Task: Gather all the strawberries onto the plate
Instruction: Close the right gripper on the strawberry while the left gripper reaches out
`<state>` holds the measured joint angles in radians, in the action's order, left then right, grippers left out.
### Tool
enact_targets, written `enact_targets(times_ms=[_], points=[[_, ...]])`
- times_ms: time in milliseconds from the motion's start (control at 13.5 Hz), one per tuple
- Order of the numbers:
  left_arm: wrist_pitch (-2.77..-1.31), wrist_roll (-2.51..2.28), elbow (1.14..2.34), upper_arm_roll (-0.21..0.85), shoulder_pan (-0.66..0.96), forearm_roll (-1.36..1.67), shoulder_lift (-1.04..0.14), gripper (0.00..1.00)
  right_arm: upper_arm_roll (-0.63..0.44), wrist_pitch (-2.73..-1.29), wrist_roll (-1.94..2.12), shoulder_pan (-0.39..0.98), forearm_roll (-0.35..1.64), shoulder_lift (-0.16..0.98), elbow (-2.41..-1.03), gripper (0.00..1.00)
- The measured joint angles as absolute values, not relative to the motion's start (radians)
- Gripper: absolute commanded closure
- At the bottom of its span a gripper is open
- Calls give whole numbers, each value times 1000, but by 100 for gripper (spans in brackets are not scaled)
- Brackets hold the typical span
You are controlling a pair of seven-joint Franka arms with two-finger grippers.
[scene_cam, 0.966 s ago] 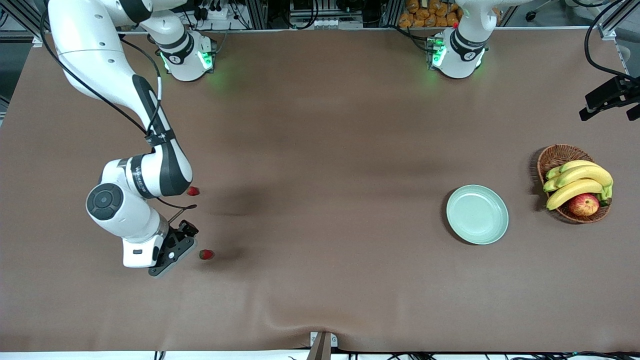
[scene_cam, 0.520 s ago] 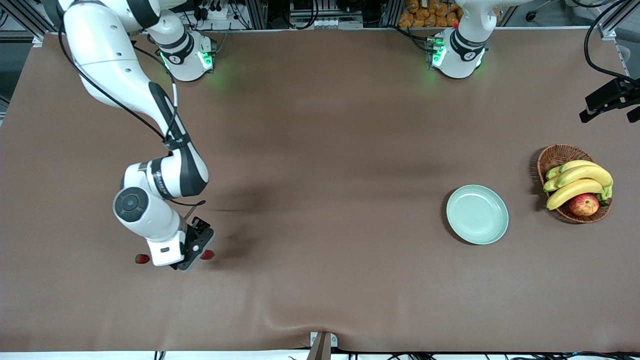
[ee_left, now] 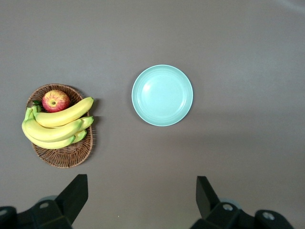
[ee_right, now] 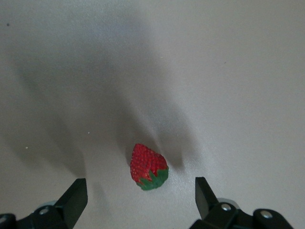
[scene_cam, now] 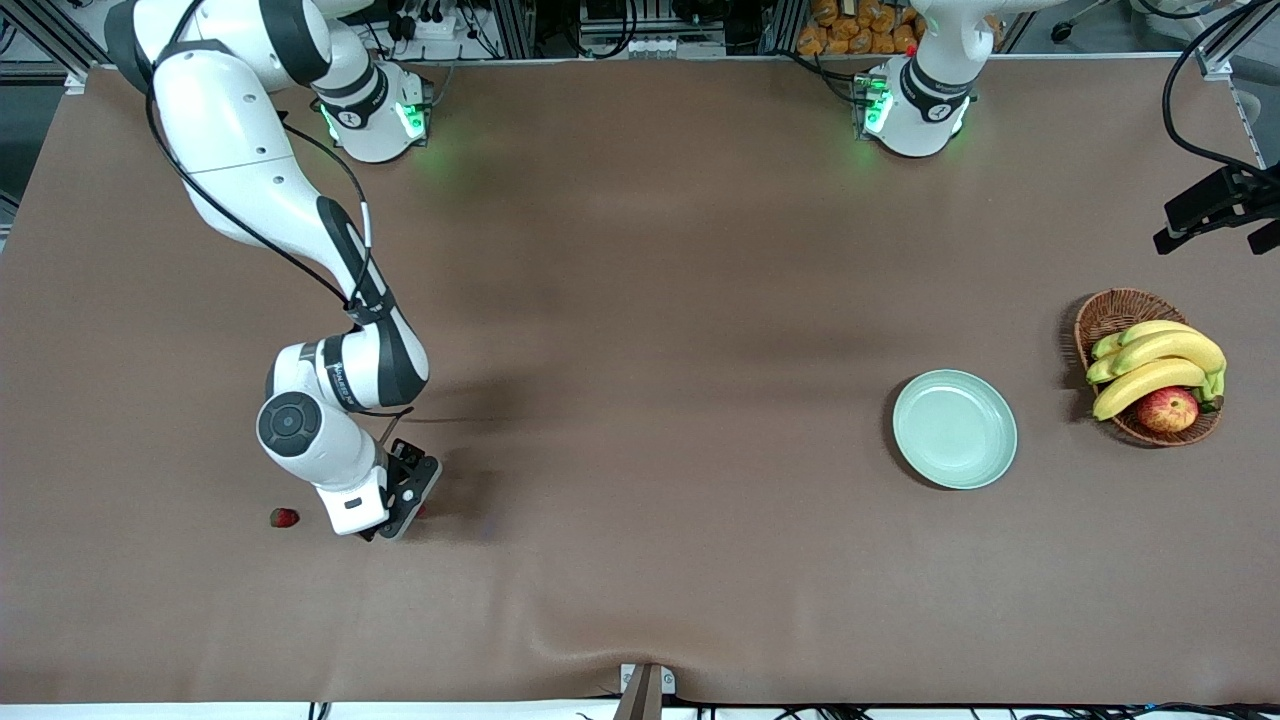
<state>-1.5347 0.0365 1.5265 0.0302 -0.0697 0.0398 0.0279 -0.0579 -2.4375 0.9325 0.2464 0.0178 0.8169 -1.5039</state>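
One strawberry (ee_right: 148, 167), red with a green cap, lies on the brown cloth just ahead of my right gripper (ee_right: 140, 191), whose fingers stand open on either side of it without touching. In the front view this gripper (scene_cam: 405, 497) hangs low over that berry, of which only a red sliver (scene_cam: 421, 511) shows. A second strawberry (scene_cam: 284, 517) lies beside it, toward the right arm's end. The mint-green plate (scene_cam: 955, 429) sits bare toward the left arm's end. My left gripper (ee_left: 141, 191) waits open, high above the table, looking down on the plate (ee_left: 162, 95).
A wicker basket (scene_cam: 1112, 312) with bananas (scene_cam: 1150, 370) and an apple (scene_cam: 1167, 409) stands beside the plate at the left arm's end; the left wrist view shows the basket (ee_left: 64, 155) too. My black left gripper (scene_cam: 1215, 205) juts in at the table's edge there.
My right arm has swung its open gripper over the strawberry it stood beside. This uncovered the second berry and hid one under the forearm. The left arm has moved only slightly.
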Motion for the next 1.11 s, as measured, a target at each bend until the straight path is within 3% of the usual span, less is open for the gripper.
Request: enact_targets(times_ms=[1115], points=[[-1604,36,1537,75,-59,40,-16,0,-54,-2499,934,247,30,840,-1504,0]])
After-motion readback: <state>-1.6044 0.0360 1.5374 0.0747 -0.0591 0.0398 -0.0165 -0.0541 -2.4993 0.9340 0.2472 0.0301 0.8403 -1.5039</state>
